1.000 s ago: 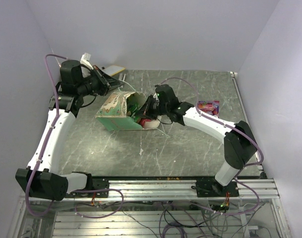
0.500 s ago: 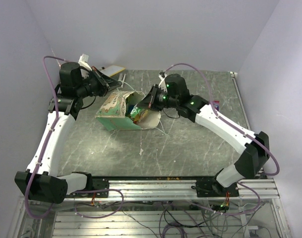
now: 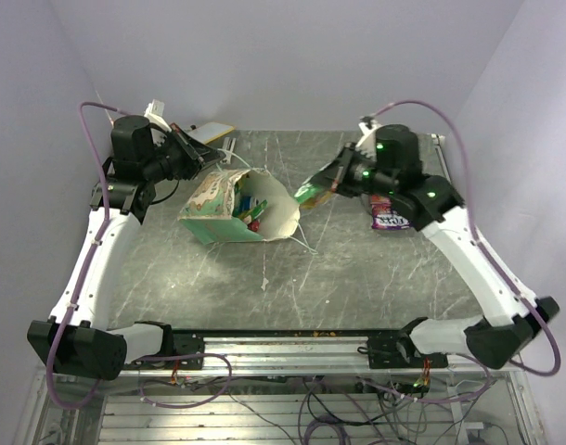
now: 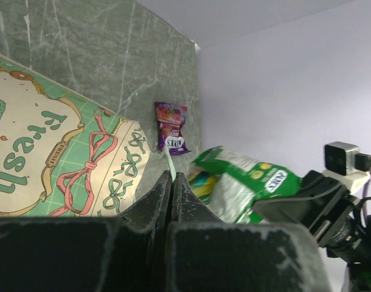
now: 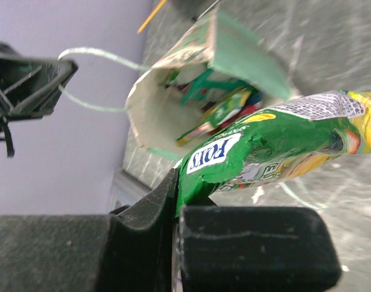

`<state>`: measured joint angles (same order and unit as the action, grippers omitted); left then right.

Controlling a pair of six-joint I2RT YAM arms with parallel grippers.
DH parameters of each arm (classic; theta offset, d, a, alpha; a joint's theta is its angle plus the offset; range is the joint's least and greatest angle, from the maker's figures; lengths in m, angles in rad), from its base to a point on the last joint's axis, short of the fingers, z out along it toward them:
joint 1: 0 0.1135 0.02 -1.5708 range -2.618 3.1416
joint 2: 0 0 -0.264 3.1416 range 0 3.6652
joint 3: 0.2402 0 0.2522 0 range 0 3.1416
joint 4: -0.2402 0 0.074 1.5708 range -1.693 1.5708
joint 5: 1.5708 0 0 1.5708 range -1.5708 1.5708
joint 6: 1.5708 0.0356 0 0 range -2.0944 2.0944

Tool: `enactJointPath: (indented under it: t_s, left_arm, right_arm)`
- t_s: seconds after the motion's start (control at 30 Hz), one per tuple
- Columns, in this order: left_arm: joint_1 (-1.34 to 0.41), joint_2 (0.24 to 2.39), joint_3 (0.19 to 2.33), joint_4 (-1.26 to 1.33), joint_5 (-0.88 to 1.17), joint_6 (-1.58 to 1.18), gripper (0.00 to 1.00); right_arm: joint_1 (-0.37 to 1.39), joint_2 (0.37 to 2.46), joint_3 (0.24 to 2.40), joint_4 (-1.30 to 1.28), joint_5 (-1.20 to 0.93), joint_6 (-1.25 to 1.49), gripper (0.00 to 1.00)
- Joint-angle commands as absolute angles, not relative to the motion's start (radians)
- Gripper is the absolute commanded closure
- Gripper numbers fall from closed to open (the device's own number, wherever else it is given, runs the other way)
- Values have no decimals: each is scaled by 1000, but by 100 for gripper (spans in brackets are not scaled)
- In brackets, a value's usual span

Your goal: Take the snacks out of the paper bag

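The grey-green marbled table (image 3: 339, 269) carries a paper bag (image 3: 218, 218) on its side, a purple packet (image 3: 392, 220) well right, a card (image 3: 213, 132) at the far edge

paper bag (image 3: 212, 221): teal, cream ribbon print | packet (image 3: 315, 193): green | other packet (image 3: 391, 214): magenta-purple

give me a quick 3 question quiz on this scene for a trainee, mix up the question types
1. True or false: the right pincer holds the green packet outside the paper bag.
2. Where does the pink-magenta packet lie? A) inside the bag B) on the table, on the robot's right of the bag C) under the bag
3. Short answer: what is the left pincer shut on?
Key: 1 true; 2 B; 3 the paper bag, at its rim or string handle.
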<state>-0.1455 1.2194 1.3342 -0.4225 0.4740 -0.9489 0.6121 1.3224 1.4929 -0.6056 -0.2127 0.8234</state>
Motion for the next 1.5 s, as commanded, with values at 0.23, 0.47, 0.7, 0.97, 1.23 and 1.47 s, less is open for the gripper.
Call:
enactJointPath:
  t_s: [0.23,0.47,0.7,0.97,1.23,1.47]
  left_arm:
    - [-137,1216,1371,-463,460,-891,93]
    - [-137,1236,1367,-466,494,-898,93]
    - [-137,1278,1425,-531,529,-864,93]
    - [-137,1316,1445,-536,555,-858,93]
    - [-137,1357,1466,-520,571,-864,93]
    - [-137,1375,1498,-523,570,-860,93]
  right_arm:
    - [307,1198,1378,-767,-98,618,100]
    - [84,1352,1325,-647,-235,606,100]
    - [-91,1515,1288,-398,-423,733,100]
    - [-163,1684,1317,-224,-505,847,100]
    - [-206,1741,1307,-149,-525,868,100]
    - [-229,1780,1306,-97,-523,864,100]
